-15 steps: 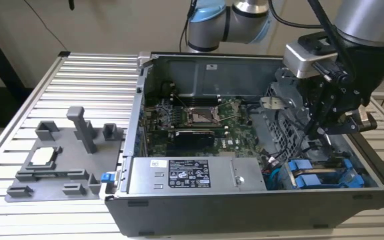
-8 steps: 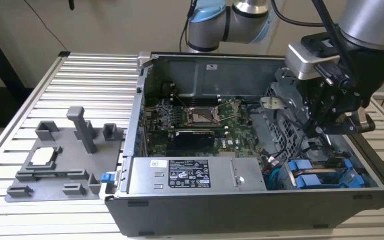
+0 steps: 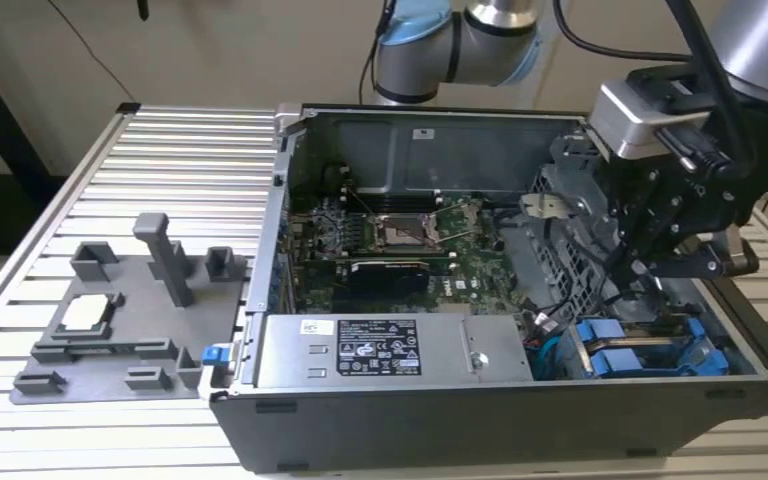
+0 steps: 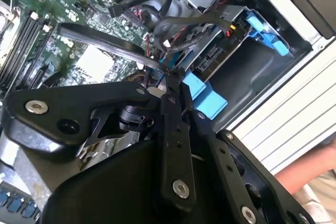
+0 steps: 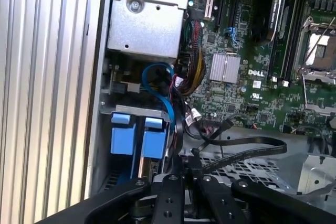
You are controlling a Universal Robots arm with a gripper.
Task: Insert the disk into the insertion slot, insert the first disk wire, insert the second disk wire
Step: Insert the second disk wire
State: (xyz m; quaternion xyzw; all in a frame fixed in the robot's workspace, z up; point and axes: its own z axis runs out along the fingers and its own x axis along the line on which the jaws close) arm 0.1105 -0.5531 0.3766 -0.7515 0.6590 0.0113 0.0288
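The PC case (image 3: 491, 400) lies open on the desk (image 3: 157, 160), w/ the motherboard (image 3: 398, 240) in the middle and the grey PSU box (image 3: 384, 350) along the near wall. All places below are relative to the PSU.

The disk (image 3: 638, 355) sits in the insertion slot (image 3: 651, 375), just beside the PSU on the exterior view's right; its blue carrier tabs stick up side by side. In the first wrist view the same blue tabs (image 5: 134, 135) stand next to the drive cage, w/ a blue cable (image 5: 163, 90) looping between them and the PSU.

The gripper (image 3: 638, 265) hangs inside the case above the disk, further from the PSU than the cable bundle. Its fingers are pinched close together on a thin black wire (image 5: 241, 145); in the second wrist view the tips (image 4: 165, 80) meet right at the wire (image 4: 105, 38), which arcs away over the motherboard. The plug end is hidden behind the fingers, so can't tell if it's seated.

A grey fixture tray (image 3: 117, 320) lies on the desk, well apart from the PSU on the exterior view's left, outside the case.
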